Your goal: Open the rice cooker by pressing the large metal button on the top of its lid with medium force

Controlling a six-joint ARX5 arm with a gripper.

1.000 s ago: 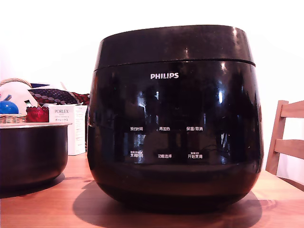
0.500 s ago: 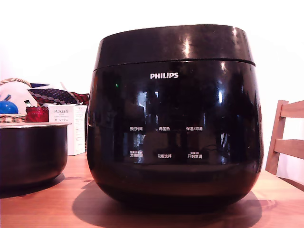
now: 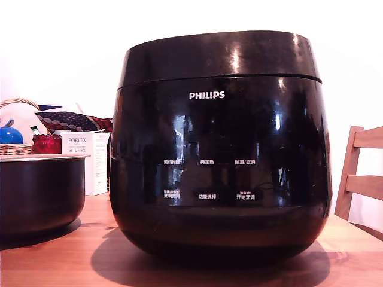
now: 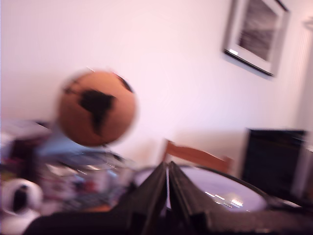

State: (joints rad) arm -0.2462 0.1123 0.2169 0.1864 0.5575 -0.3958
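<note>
Two dark fingers [image 4: 168, 196] of the tool [image 4: 168, 188] pressed together, nothing between them, in the blurred wrist view. Just past the tips, a pale glossy curve, probably the lid [image 3: 218, 57] top; button not made out. Farther off, rice cooker [image 3: 220, 173] upright on the bench [image 3: 60, 257], lid shut. Judged: target below and ahead.
</note>
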